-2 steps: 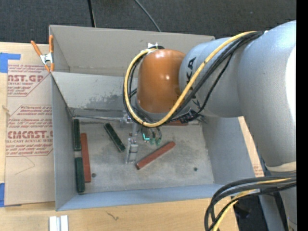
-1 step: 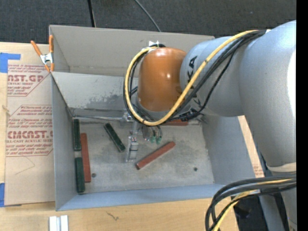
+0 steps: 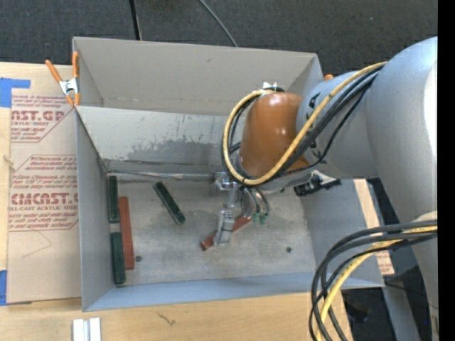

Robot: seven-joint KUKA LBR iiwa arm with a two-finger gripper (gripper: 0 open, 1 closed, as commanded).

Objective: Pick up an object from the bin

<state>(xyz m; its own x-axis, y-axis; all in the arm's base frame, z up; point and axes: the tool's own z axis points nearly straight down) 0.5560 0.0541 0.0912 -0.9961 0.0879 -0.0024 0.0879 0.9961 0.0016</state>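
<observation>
My gripper (image 3: 225, 231) hangs low in the middle of the bin, right of centre, under the orange cover. A small red-brown strip (image 3: 207, 244) lies slanted on the floor directly beneath it, one end poking out to the lower left and the other to the upper right of the gripper. The gripper's tip overlaps the strip's middle. A short dark green bar (image 3: 169, 202) lies diagonally on the floor a little to the left.
Along the left wall lie a dark green bar (image 3: 112, 198), a second dark green bar (image 3: 117, 258) below it, and a long red bar (image 3: 126, 233) beside them. The arm and its cables cover the bin's right side.
</observation>
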